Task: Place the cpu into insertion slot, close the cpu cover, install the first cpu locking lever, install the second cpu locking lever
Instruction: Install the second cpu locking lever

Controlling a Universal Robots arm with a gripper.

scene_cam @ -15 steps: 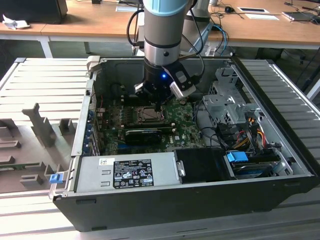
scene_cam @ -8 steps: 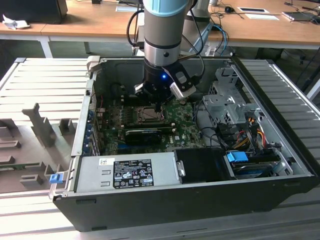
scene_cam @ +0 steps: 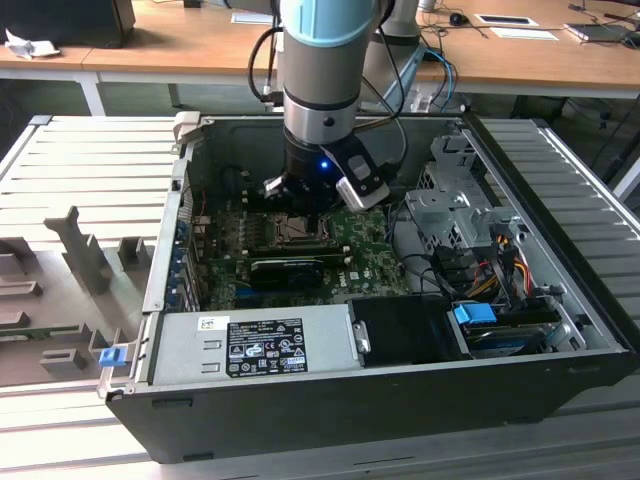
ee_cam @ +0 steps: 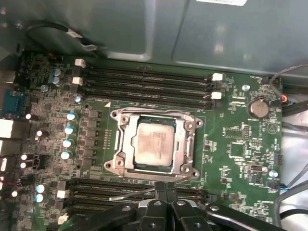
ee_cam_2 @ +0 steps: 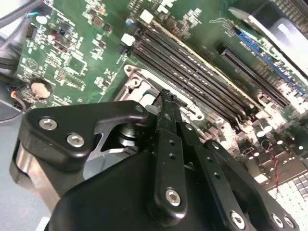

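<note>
The black two-fingered pincer (ee_cam: 163,190) has its fingers pressed together, pinching nothing, with the tips at the edge of the silvery-rimmed square insertion slot (ee_cam: 154,144) in the green circuit board (ee_cam: 236,149). Just beyond the tips, the thin square cpu (ee_cam: 154,143) with its pale silvery-beige face lies seated in the slot, under the closed thin silvery metal cpu cover (ee_cam: 180,144). Judged light, stiff and fragile, the cpu is best gripped by its edges.

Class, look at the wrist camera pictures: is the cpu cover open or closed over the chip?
Closed. In the first wrist view the cpu cover lies flat around the cpu, whose pale face shows through its window.
</note>
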